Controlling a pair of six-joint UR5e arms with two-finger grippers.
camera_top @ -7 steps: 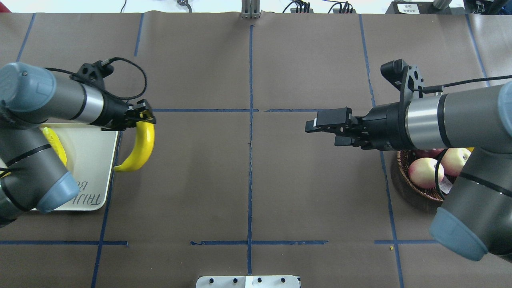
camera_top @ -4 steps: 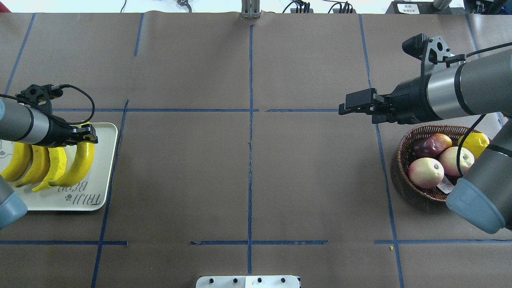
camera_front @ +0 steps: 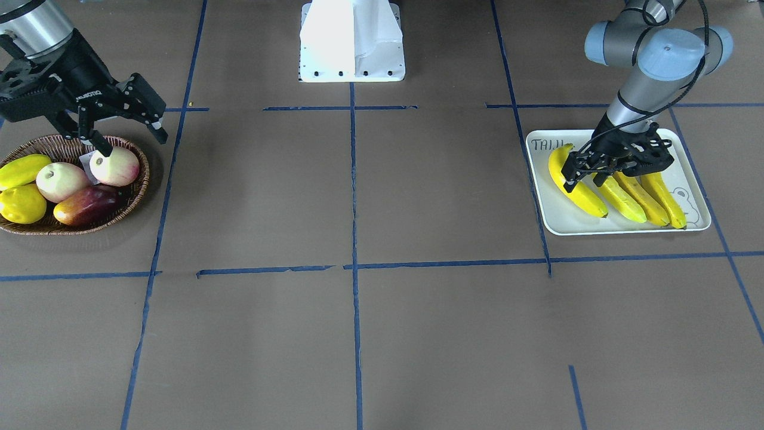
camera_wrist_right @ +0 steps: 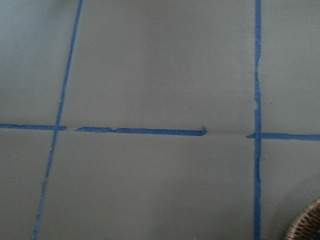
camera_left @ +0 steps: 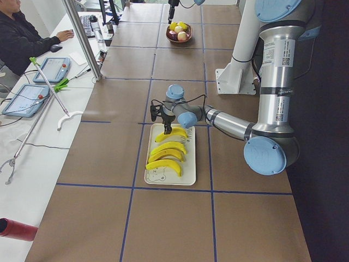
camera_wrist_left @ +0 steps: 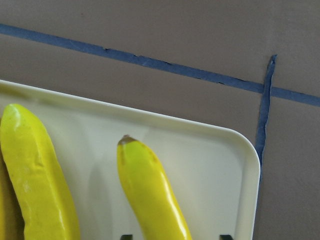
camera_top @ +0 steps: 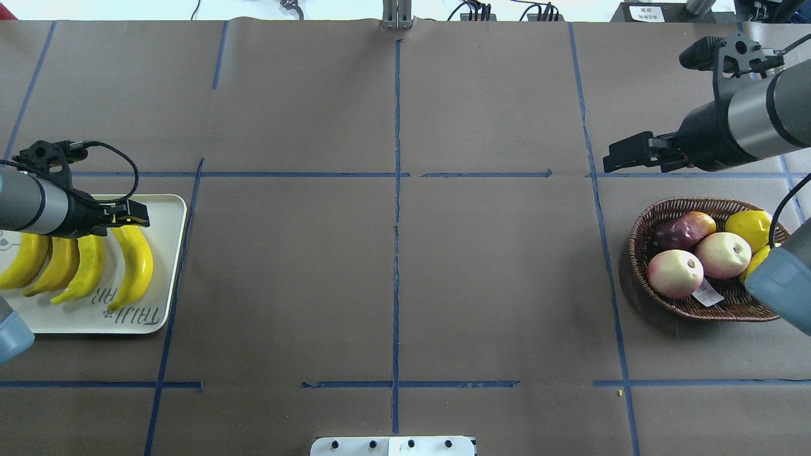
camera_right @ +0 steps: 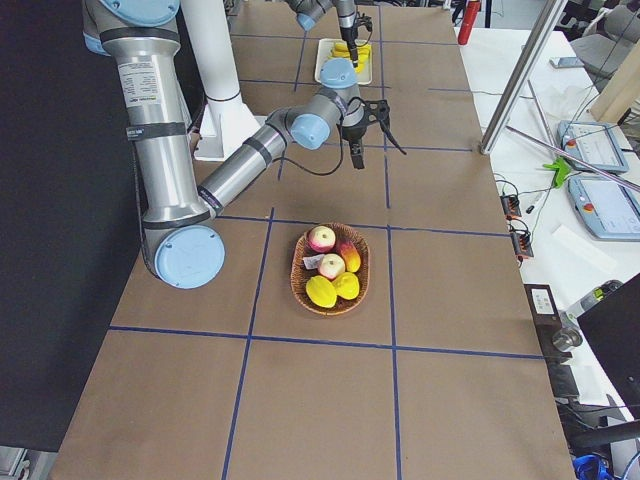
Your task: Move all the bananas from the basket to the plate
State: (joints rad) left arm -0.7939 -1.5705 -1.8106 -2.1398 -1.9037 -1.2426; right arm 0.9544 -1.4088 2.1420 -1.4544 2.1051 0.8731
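Note:
Several bananas (camera_top: pixel 136 263) lie side by side on the white plate (camera_top: pixel 170 253), seen also in the front view as bananas (camera_front: pixel 576 190) on the plate (camera_front: pixel 561 222). My left gripper (camera_top: pixel 130 220) hovers open over the stem end of the outermost banana (camera_wrist_left: pixel 150 195), its fingers straddling it without gripping. The wicker basket (camera_top: pixel 638 253) at the right holds two apples, a dark red fruit and yellow fruits; no banana shows in it. My right gripper (camera_front: pixel 134 142) is open and empty, beside the basket (camera_front: pixel 143 179).
Blue tape lines divide the brown table. The robot's white base (camera_front: pixel 352 42) sits at the table's near edge. A person (camera_left: pixel 22 38) sits at a side desk beyond the far edge.
The left gripper carried a banana onto the plate and opened; that banana now lies flat beside the others. The right arm drew back toward the far right, uncovering the basket.

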